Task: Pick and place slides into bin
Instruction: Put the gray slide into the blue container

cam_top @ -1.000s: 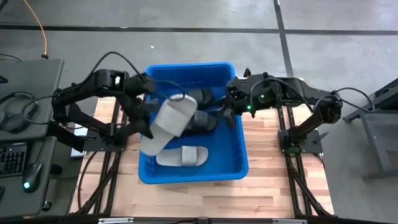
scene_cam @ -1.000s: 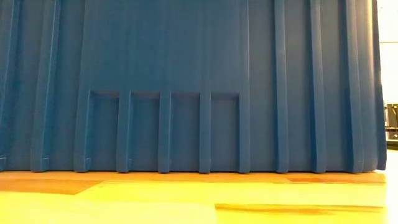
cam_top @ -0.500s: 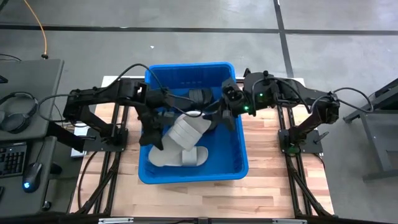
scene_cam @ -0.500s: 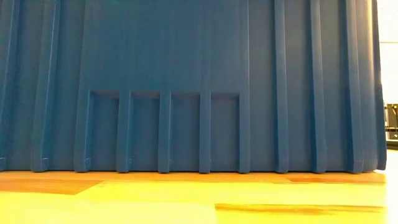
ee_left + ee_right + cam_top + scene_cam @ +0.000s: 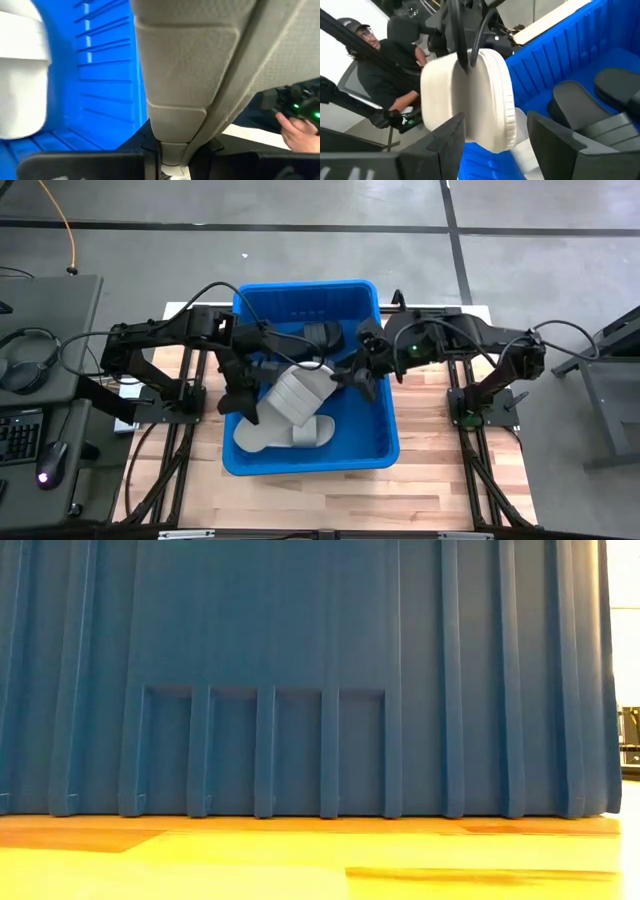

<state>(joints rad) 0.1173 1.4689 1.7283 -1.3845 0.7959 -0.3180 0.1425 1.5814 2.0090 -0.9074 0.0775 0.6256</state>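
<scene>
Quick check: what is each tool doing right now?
Left tool: shut on a light grey slide over the bin.
Right tool: open, empty.

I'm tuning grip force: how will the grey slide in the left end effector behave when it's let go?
The grey slide looks stiff: it hangs without sagging from the left end effector. Probably light. Released, it would likely tip onto the other grey slide in the bin.

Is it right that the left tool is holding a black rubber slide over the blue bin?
Not quite: the rubber slide gripped by the left tool is light grey, not black. It does hang over the bright blue plastic bin, as the high view shows.
</scene>
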